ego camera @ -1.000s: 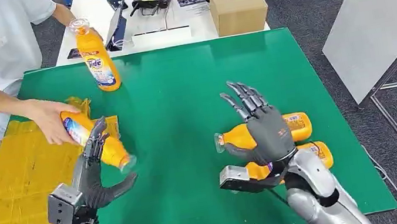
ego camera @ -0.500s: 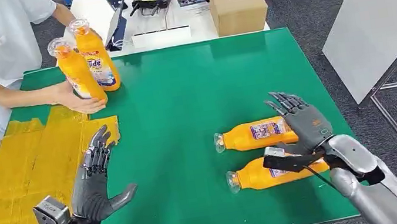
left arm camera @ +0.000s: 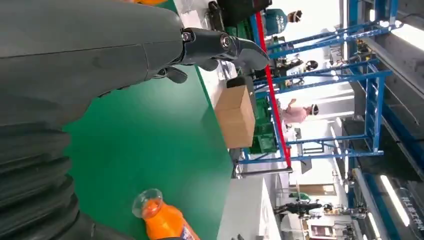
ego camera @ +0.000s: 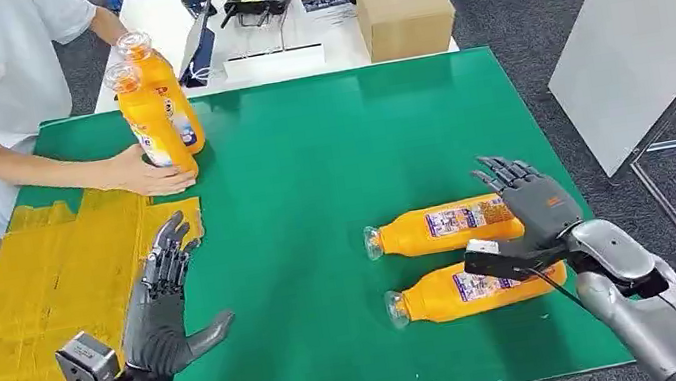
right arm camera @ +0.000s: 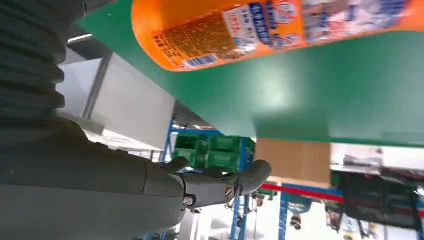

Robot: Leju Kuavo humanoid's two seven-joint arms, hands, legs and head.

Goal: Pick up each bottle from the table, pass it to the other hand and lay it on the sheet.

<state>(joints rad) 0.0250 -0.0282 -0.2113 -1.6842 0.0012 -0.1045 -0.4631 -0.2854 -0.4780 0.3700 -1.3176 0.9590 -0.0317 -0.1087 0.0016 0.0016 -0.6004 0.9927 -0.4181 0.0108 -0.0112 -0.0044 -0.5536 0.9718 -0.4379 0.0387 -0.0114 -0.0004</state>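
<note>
Orange bottles number four: two lie side by side on the green desk (ego camera: 330, 161) at the right, the farther one (ego camera: 445, 226) and the nearer one (ego camera: 470, 289), and two stand (ego camera: 152, 112) at the far left, steadied by a person's hand (ego camera: 147, 170). Right hand (ego camera: 530, 205) hovers over the lying pair, fingers spread, holding nothing. Left hand (ego camera: 164, 302) hovers with fingers spread beside the yellow sheet (ego camera: 20, 319).

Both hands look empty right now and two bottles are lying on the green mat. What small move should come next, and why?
Probably lower the right hand onto the farther lying bottle and close around its base end. That hand hovers open right at that end, while the left hand waits open by the yellow sheet, ready to receive. The nearer lying bottle sits partly under the right wrist, a more awkward reach.
</note>
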